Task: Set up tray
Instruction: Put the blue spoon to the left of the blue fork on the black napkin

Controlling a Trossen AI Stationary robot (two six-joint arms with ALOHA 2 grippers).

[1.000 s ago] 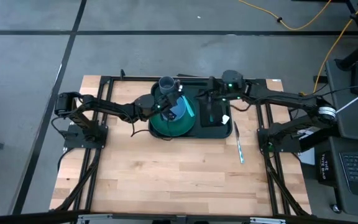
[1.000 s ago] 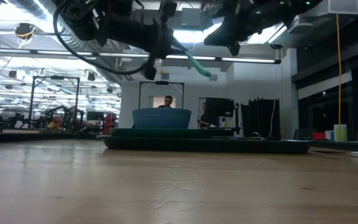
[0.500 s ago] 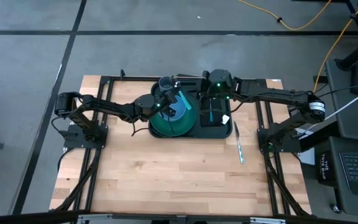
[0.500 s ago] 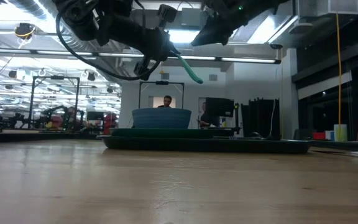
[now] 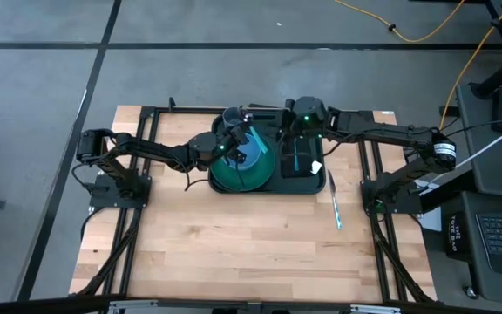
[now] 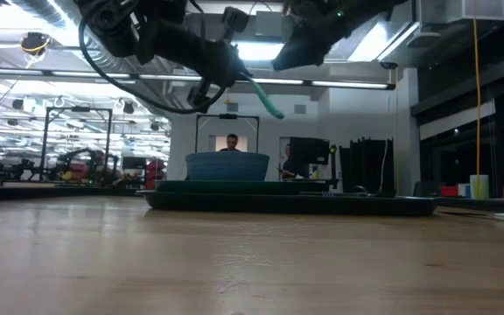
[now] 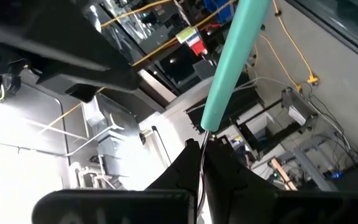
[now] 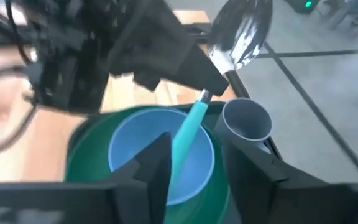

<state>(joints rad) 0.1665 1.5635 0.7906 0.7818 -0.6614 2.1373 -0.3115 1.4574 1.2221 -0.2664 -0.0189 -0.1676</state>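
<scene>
My left gripper (image 5: 238,139) is shut on a spoon with a teal handle (image 8: 190,134) and a silver bowl (image 8: 241,31), above the blue bowl (image 5: 247,159). That bowl sits on the round green plate (image 5: 234,177) in the dark green tray (image 5: 268,189). My right gripper (image 8: 201,165) hovers open over the tray's far middle. Its fingers are still short of and higher than the handle's free end without touching it. A grey cup (image 5: 234,116) stands at the tray's far left corner. A black napkin (image 5: 301,161) lies in the tray's right part. My left gripper pinches the spoon at its thin metal neck (image 7: 201,140), where the teal handle begins. It reaches in from the table's left, and the fingers lie across the spoon. The spoon is lifted clear, and its handle (image 6: 261,94) slants down toward the right.
A teal-handled knife (image 5: 334,208) lies on the bare wood right of the tray. A teal utensil (image 5: 296,157) lies on the napkin. The near half of the table (image 5: 234,253) is open wood. People and equipment show in the room beyond.
My right gripper has moved from above the napkin toward the table's left and far side, closer to the spoon, then held still. The spoon's handle end has swung a little left and down in my left gripper.
</scene>
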